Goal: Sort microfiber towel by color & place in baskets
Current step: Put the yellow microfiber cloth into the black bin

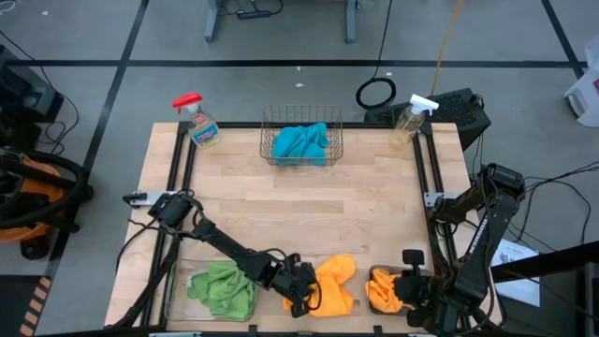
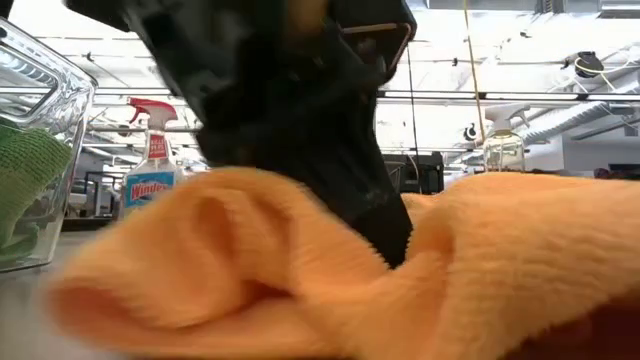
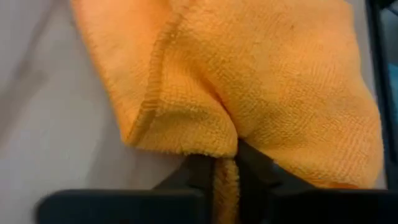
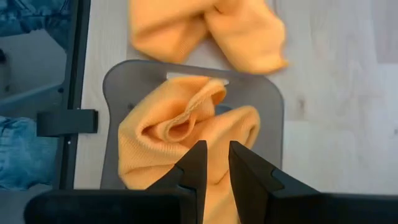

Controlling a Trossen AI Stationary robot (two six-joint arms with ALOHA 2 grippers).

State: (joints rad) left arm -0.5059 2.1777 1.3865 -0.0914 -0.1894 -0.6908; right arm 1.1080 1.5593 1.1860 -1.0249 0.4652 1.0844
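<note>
Two crumpled teal-blue microfiber towels (image 1: 301,143) fill the copper wire mesh basket (image 1: 267,122) at twelve o'clock on the table. Bunched bright green fuzzy towels (image 1: 223,286) sit in the clear plastic bin (image 1: 171,281) at seven o'clock. One yellow-orange towel (image 1: 335,284) lies rumpled at six o'clock beside another (image 1: 379,288) in the dark grey bin (image 4: 267,99) at five o'clock.

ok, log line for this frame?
left hand: shut on orange towel on table | right hand: open over orange towel in grey bin | blue, green binned

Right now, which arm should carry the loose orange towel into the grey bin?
Left. The left gripper is already pinched on the loose orange towel beside the grey bin. The right gripper hangs over that bin, its fingers well above the orange towel already in it.
</note>
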